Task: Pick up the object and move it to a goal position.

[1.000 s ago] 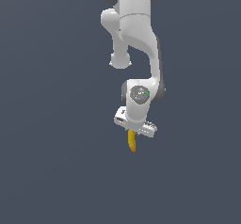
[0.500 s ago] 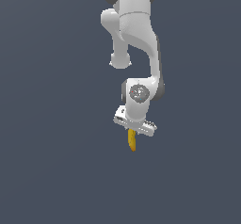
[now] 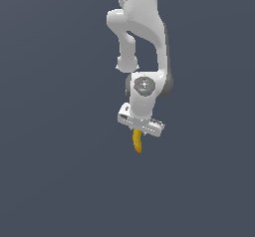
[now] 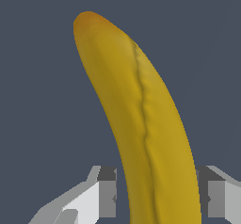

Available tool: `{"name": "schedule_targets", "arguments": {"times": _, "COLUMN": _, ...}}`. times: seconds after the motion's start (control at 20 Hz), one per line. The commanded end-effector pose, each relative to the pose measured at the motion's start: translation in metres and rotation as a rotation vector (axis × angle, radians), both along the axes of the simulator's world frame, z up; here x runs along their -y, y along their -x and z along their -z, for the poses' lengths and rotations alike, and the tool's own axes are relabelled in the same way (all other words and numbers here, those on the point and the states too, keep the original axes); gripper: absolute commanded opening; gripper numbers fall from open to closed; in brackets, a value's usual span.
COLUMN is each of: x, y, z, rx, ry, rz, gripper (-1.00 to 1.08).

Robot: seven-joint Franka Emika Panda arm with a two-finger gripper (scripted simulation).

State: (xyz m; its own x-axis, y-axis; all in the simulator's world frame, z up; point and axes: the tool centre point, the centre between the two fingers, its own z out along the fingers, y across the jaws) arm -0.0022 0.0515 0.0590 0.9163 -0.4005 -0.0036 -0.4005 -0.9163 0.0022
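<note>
A small curved yellow banana (image 3: 137, 142) hangs below my white gripper (image 3: 138, 131) in the middle of the exterior view, held above the plain dark grey ground. The gripper is shut on the banana's upper end. In the wrist view the banana (image 4: 141, 124) fills the middle of the picture, its darker brownish tip pointing away from the camera, and a finger (image 4: 107, 192) presses on each side of it. No goal marker shows in either view.
The white arm (image 3: 142, 37) reaches down from the top of the exterior view. Plain dark grey ground lies all around.
The arm has lifted the gripper and the held banana a little higher and slightly toward the exterior view's left. The grip has not changed.
</note>
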Motion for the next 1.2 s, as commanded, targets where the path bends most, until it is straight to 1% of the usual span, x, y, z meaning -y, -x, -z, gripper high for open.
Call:
{"name": "schedule_targets", "arguments": {"times": 0.0, "x": 0.005, "y": 0.007, "z": -0.017, "rx": 0.003, "ry": 0.000, "rz": 0.000, "gripper": -1.00}}
{"name": "schedule_targets", "arguments": {"times": 1.15, "x": 0.066, "y": 0.096, "z": -0.207, "rx": 0.003, "ry": -0.002, "rz": 0.000, "gripper": -1.00}}
